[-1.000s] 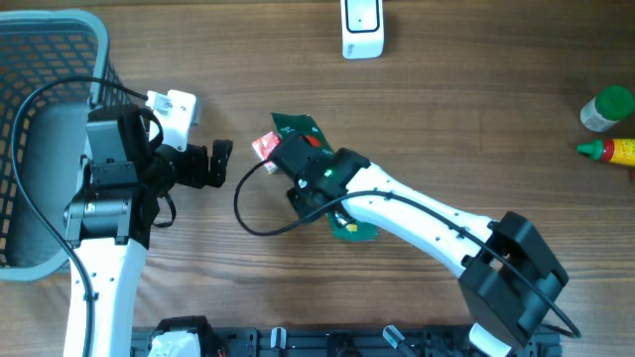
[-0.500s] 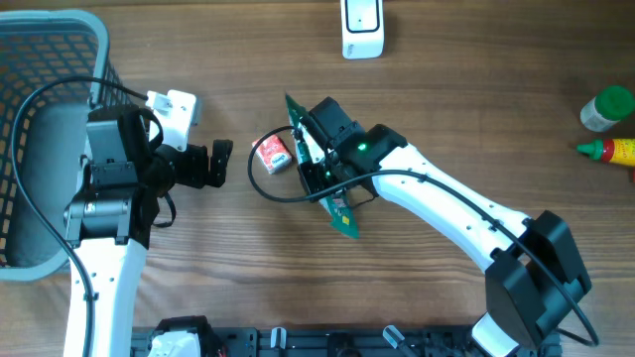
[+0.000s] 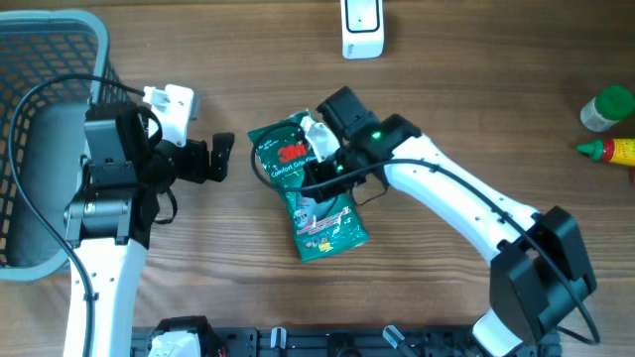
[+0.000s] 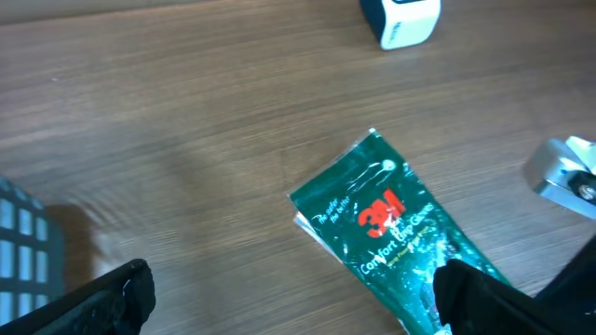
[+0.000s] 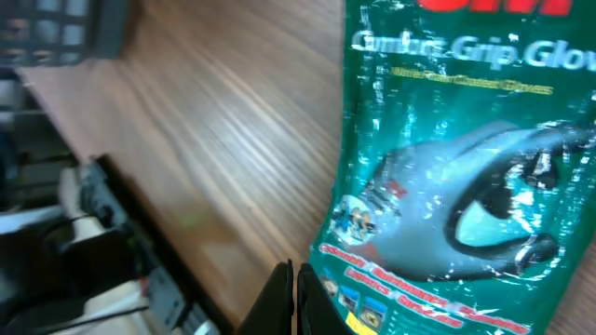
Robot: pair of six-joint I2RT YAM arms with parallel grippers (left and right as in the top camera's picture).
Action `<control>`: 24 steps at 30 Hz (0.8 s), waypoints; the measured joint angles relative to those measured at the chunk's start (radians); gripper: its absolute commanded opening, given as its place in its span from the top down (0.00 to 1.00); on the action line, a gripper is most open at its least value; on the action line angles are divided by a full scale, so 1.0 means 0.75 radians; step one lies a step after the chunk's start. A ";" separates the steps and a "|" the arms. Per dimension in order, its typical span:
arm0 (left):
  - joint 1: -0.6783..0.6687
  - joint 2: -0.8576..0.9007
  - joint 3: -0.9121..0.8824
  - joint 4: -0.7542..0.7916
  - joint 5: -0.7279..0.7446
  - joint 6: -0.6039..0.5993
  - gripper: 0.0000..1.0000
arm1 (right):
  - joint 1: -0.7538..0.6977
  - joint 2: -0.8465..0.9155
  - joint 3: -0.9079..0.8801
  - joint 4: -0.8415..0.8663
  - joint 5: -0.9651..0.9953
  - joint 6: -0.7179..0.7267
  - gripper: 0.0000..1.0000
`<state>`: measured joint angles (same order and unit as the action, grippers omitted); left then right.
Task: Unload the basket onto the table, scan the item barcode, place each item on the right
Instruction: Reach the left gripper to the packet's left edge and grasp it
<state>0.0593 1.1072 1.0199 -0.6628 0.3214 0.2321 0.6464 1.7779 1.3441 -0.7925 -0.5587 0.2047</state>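
The item is a green 3M glove package [image 3: 310, 193], lying on the table's middle with its printed front facing up; no barcode shows. My right gripper [image 3: 319, 134] is shut and empty above the package, and in the right wrist view its closed fingers [image 5: 291, 300] appear near the package's lower corner. The white scanner [image 3: 362, 28] stands at the far edge, also in the left wrist view as the scanner [image 4: 400, 19]. My left gripper [image 3: 222, 157] stays open just left of the package, its fingers [image 4: 484, 298] wide apart and holding nothing, with the package [image 4: 377, 209] beyond.
A grey mesh basket [image 3: 50, 45] fills the left side behind my left arm. A green-capped bottle [image 3: 605, 107] and a red and yellow bottle [image 3: 613, 151] lie at the right edge. A black rail [image 3: 327, 342] runs along the near edge.
My right gripper has turned the package from edge-on to flat with its front facing up and shifted slightly toward the near side. The left arm has not moved.
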 measured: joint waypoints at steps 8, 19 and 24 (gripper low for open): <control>0.000 0.000 0.000 0.023 0.090 -0.034 0.00 | -0.104 0.000 0.000 -0.069 -0.204 -0.076 0.96; 0.000 0.073 0.000 0.018 0.270 -0.142 0.00 | -0.183 0.000 0.000 -0.151 -0.232 -0.102 0.96; 0.000 0.359 0.000 -0.005 0.290 -0.370 0.00 | -0.291 0.000 0.000 -0.213 -0.221 -0.105 0.96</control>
<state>0.0593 1.3766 1.0199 -0.6662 0.5392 -0.0456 0.4278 1.7779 1.3441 -0.9520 -0.7246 0.1257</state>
